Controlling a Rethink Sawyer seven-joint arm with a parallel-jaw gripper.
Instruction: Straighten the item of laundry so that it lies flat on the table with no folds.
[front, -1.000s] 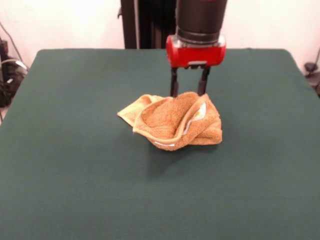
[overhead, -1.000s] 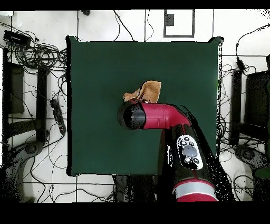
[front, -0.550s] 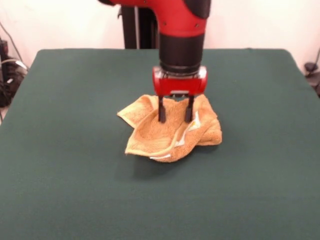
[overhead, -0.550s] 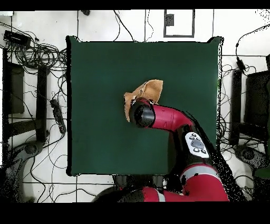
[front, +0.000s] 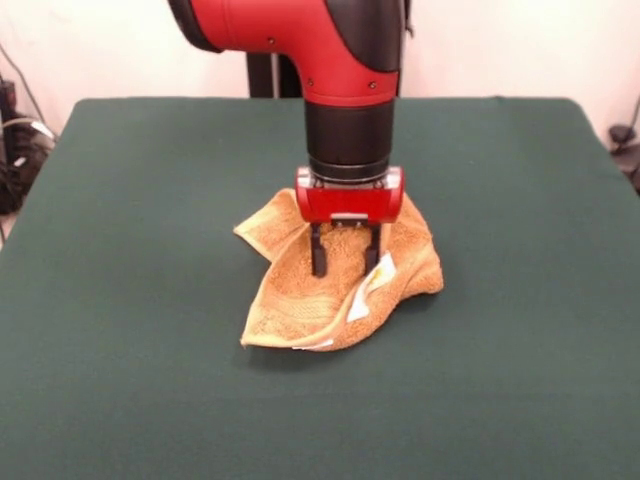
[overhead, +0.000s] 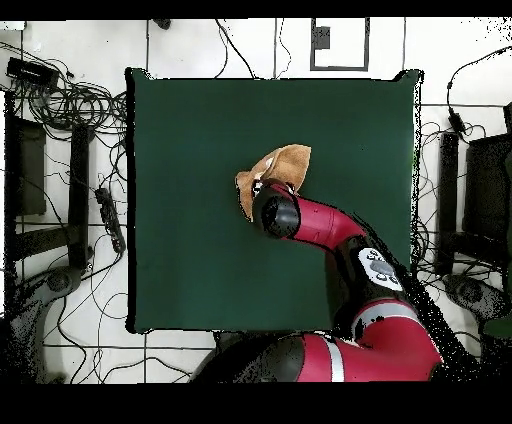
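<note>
On the green table (front: 130, 300), the open hand (front: 344, 263) presses the crumpled towel (front: 300, 305).

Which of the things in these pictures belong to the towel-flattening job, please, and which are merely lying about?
Part of the job:
- towel, still crumpled and folded
- table, green, bearing the towel
- gripper, open, fingers down in the towel's middle

Just lying about:
- cables on the floor beside the table
- dark equipment on the floor at the other side
</note>
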